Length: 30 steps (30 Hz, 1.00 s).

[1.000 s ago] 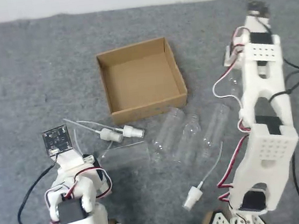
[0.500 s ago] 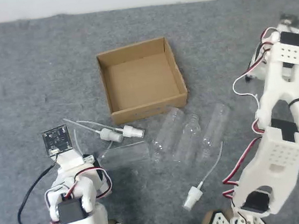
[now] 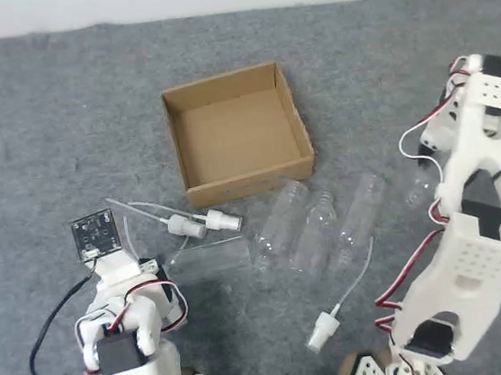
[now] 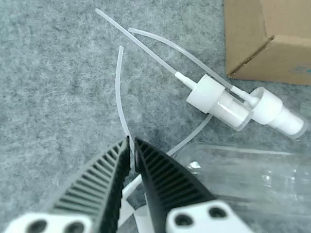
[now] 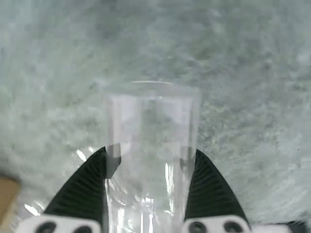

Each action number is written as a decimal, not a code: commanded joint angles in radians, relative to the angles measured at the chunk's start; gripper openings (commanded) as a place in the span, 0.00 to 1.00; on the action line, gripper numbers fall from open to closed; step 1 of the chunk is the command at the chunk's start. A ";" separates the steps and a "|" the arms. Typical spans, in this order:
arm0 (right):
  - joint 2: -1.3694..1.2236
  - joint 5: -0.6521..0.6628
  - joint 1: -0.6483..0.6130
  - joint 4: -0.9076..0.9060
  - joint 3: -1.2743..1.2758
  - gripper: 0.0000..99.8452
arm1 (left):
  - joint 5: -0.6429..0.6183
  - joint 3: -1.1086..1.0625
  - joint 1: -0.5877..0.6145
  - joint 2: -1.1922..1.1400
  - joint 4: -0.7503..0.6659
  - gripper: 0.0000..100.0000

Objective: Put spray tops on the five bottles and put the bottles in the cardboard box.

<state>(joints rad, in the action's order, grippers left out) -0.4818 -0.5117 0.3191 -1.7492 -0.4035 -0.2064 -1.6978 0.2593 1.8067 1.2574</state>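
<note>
Left end effector (image 4: pixel 131 141) at near side of desk, jaws almost closed over thin tube (image 4: pixel 119 82), unmoved. Loose spray top (image 3: pixel 323 329) nearby. Four bottles (image 3: pixel 314 227) lie before cardboard box (image 3: pixel 250 186). Right end effector (image 5: pixel 150 158) clamps clear bottle (image 5: pixel 151 126) (arm swung rightward and nearer since earlier).

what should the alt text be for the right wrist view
The right gripper grips a clear bottle, with one of its black fingers against each side. Grey carpet lies beneath the bottle.
</note>
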 commanded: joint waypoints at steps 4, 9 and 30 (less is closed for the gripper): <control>0.091 -0.123 0.097 -0.044 -0.058 0.01 | 0.006 0.013 0.002 0.018 0.005 0.01; 0.087 -0.262 0.179 -0.047 -0.057 0.01 | 0.006 0.013 0.002 0.018 0.005 0.01; 0.085 -0.517 0.228 -0.039 0.242 0.01 | 0.006 0.013 0.002 0.018 0.005 0.01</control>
<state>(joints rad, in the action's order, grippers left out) -0.4818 -1.0764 0.5508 -1.7522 -0.1734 -0.2064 -1.6978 0.2593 1.8067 1.2574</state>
